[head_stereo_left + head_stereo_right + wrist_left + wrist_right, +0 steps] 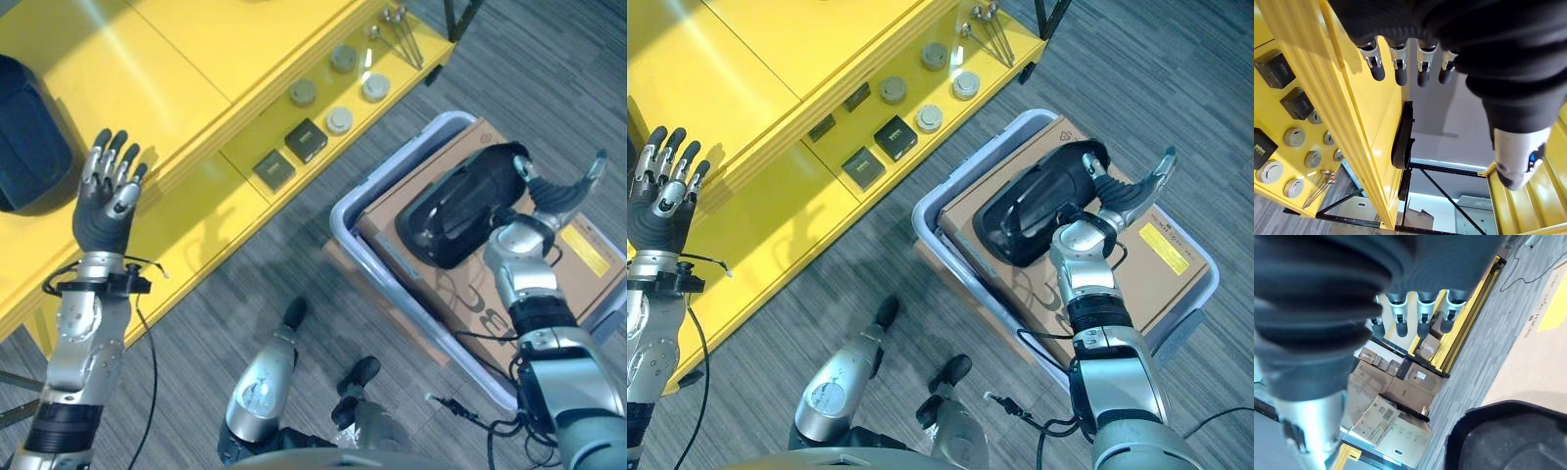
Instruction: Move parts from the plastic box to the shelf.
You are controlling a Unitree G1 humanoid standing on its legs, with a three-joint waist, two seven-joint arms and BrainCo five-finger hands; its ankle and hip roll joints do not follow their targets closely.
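Both arms raised, left hand [106,201] fingers spread, right hand [554,196] seemingly relaxed

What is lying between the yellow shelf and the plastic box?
In the left eye view, only bare grey carpet floor separates the yellow shelf from the plastic box.

The left hand [1459,44] is held with its fingers [1399,66] straight, empty, just off the front edge of the yellow shelf [1337,122]. On the shelf's lower level lie black boxes [1297,103], grey round parts [1294,137] and metal tools [1320,182].
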